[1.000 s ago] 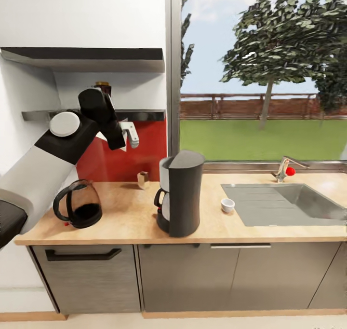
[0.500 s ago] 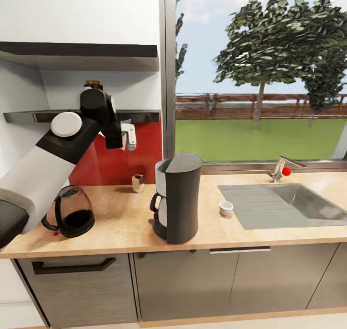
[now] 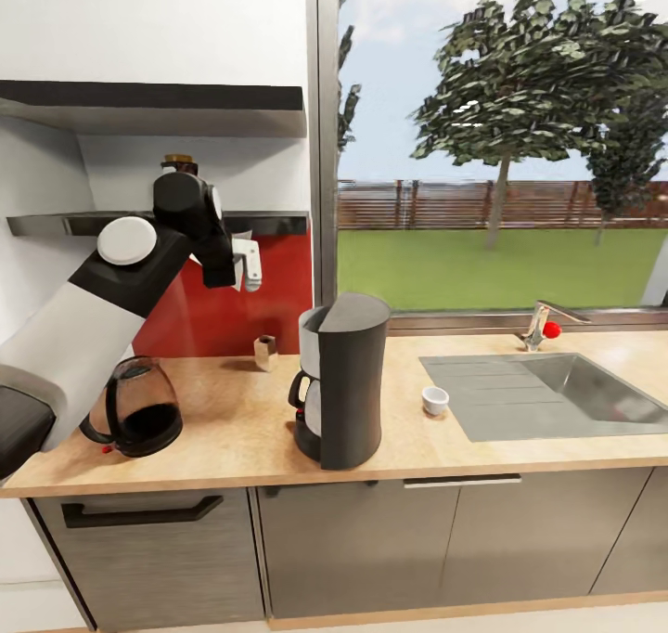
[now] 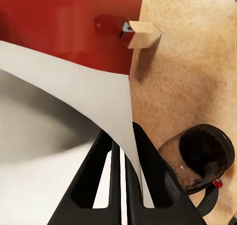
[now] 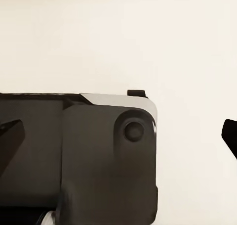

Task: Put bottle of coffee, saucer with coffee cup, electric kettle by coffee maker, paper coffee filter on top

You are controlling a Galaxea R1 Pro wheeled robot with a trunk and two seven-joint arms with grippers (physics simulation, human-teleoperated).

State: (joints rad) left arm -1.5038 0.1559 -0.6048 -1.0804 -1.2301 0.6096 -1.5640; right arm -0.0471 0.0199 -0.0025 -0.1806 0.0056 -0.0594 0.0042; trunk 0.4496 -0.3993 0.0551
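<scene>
Wood-look kitchen countertop [image 3: 232, 429] under window [image 3: 492, 141]; red splashback [image 3: 232, 299] behind

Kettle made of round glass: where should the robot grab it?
Probably the black looped handle of the rounded clear-glass kettle. It stands upright on the light wood countertop, handle sticking out leftward, so come in from that side.

Left arm raised, elbow bent, left tool [image 4: 121, 160] pointing down, fingers closed together
</scene>
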